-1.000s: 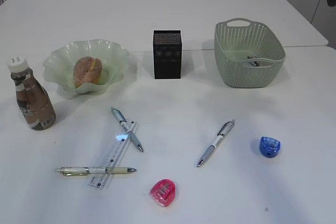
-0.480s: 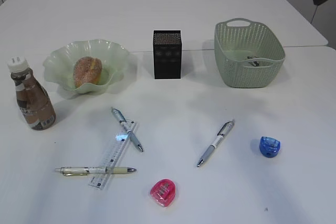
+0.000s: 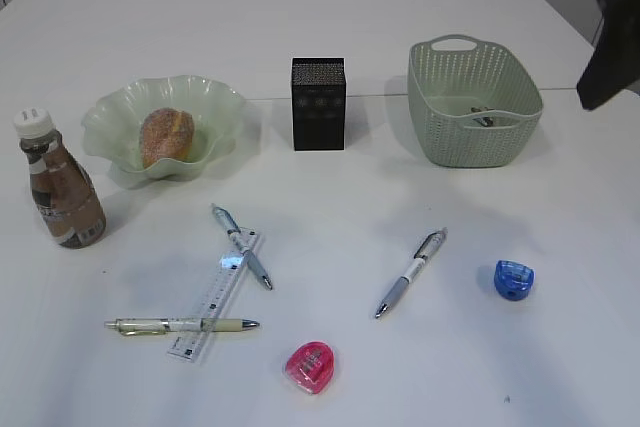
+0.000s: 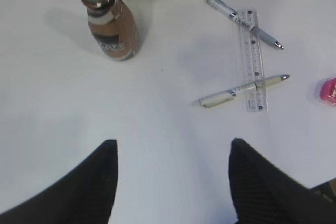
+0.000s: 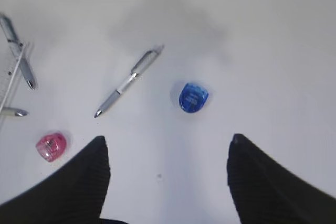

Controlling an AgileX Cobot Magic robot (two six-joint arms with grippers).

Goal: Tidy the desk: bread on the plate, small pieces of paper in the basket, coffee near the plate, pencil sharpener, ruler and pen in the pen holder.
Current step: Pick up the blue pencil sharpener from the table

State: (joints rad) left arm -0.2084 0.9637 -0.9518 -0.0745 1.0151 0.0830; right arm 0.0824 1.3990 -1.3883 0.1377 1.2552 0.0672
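The bread (image 3: pixel 166 135) lies in the plate (image 3: pixel 222 105), with the coffee (image 3: pixel 62 192) upright to its left. The pen holder (image 3: pixel 318 104) stands mid-desk, and the basket (image 3: pixel 473 102) to its right holds small paper pieces (image 3: pixel 485 118). The ruler (image 3: pixel 215 297) lies under two pens (image 3: pixel 242 246) (image 3: pixel 182 325). A third pen (image 3: pixel 411 273) lies between the pink sharpener (image 3: pixel 309 366) and the blue sharpener (image 3: pixel 513 279). My left gripper (image 4: pixel 173 142) hangs open over bare desk below the coffee (image 4: pixel 110 24). My right gripper (image 5: pixel 168 137) hangs open, empty, just short of the blue sharpener (image 5: pixel 192 97).
A dark part of the right arm (image 3: pixel 612 47) shows at the right edge, beside the basket. A seam crosses the desk (image 3: pixel 330 7) behind the pen holder. The pink sharpener (image 5: pixel 51 146) and third pen (image 5: pixel 128 81) lie left of the right gripper.
The dark part of the right arm has come further into the exterior view at the right edge, lower and more leftward. Nothing on the desk has moved.
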